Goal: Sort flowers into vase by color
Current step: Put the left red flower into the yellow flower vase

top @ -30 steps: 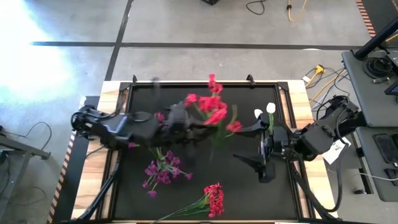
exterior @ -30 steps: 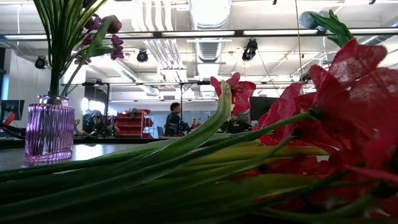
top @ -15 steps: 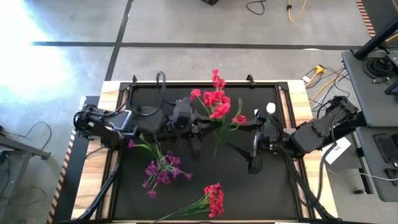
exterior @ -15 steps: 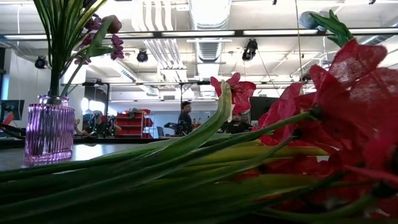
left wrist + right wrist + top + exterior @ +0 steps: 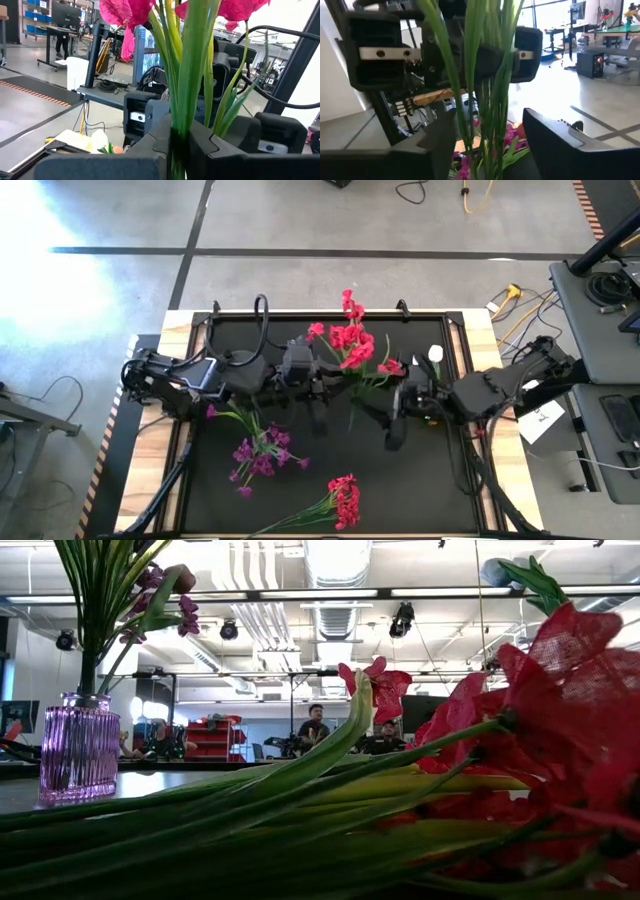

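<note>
Mid-task handover. The left gripper was clamped on the stems of a red bunch held above mid-table. The right gripper stood with jaws apart around the same stems, not yet gripping. Purple flowers sat in the vase. A second red bunch lay on the table, and white tulips were already in a vase.

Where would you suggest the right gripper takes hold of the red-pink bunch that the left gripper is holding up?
On the bare green stems, a little away from the left gripper, not the blooms. The left gripper is shut on the stems, which run as one narrow bundle between the right gripper's open fingers, so I would close there, coming from the table's right side.
</note>
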